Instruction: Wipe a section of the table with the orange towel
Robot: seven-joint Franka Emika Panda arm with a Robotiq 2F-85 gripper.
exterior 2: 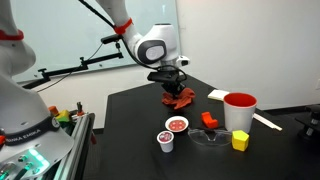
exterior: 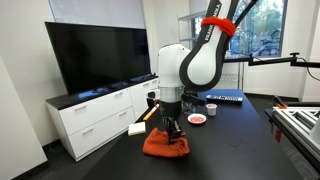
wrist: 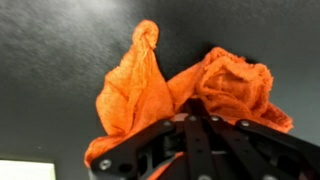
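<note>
The orange towel (exterior: 166, 143) lies bunched up on the black table (exterior: 230, 140). It also shows in an exterior view (exterior 2: 179, 97) and fills the wrist view (wrist: 190, 90). My gripper (exterior: 174, 127) points straight down into the towel, and its fingers are shut on the cloth (wrist: 190, 118). In an exterior view the gripper (exterior 2: 175, 88) sits right on top of the crumpled towel, which rests on the table top (exterior 2: 140, 115).
A white cup with a red inside (exterior 2: 239, 110), a yellow block (exterior 2: 240, 141), a red block (exterior 2: 208, 120), a small dish and a coffee pod stand on the table. A white cabinet with a TV (exterior: 95, 55) stands beside the table. The base of my own arm (exterior 2: 18, 90) is at one edge.
</note>
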